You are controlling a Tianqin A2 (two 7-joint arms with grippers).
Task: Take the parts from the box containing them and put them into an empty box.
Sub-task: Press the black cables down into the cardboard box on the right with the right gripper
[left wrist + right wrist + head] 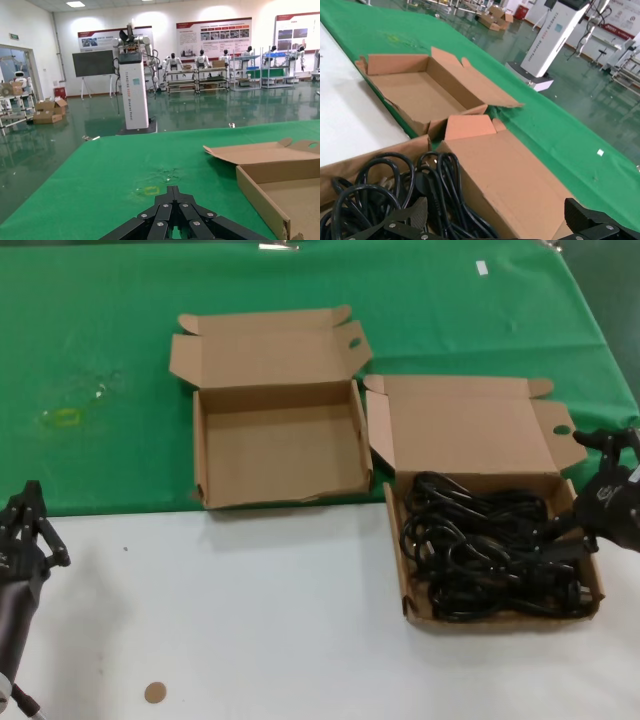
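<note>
Black power cords (pixel 490 555) lie tangled in the right carton (pixel 415 612), whose lid ear has a round hole (pixel 562 430). The empty carton (pixel 280 455) stands to its left on the green cloth, with an oval hole (pixel 353 343) in its lid ear. My right gripper (pixel 592 490) is open at the cord carton's right edge; in the right wrist view (pixel 497 220) one finger (pixel 415 212) is over the cords (pixel 380 192) and the other is past the lid (pixel 510 170). My left gripper (pixel 25 530) is shut and empty at the front left, also seen in the left wrist view (pixel 173 191).
The far half of the table is covered by a green cloth (pixel 100 340); the near half is white (pixel 250 620). A small brown disc (pixel 154 692) lies on the white part at the front. The empty carton also shows in the wrist views (pixel 280 192) (pixel 415 90).
</note>
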